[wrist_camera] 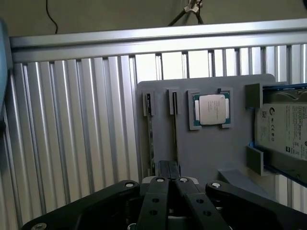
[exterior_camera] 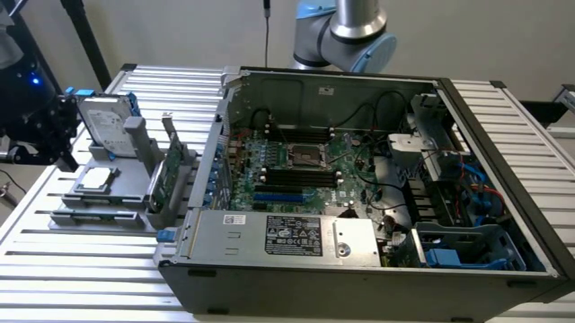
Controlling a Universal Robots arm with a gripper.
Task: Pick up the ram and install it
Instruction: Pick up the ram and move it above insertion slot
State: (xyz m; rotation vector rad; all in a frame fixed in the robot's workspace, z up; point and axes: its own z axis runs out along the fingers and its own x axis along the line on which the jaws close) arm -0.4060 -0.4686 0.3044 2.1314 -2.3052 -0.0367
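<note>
Two ram sticks stand on edge in narrow slots of the grey holder (wrist_camera: 201,153). They look like thin dark strips, one ram stick (wrist_camera: 151,139) beside the other (wrist_camera: 175,134). My gripper (wrist_camera: 168,166) hangs above the near end of these slots, shut with nothing between its fingers. In the exterior view the holder (exterior_camera: 108,195) lies on the table at the left of the open computer case (exterior_camera: 359,269). The ram rails (exterior_camera: 94,217) sit at its front end. The motherboard (exterior_camera: 297,168) with its long black slots (exterior_camera: 297,176) lies in the case.
On the holder are also a silver processor (wrist_camera: 211,108), a hard drive (wrist_camera: 285,129) and a green card with a bracket (exterior_camera: 166,171). Dark equipment (exterior_camera: 40,128) stands at the exterior view's left. The arm's joint (exterior_camera: 351,30) shows behind the case. Ribbed metal table (wrist_camera: 72,134) surrounds the holder.
</note>
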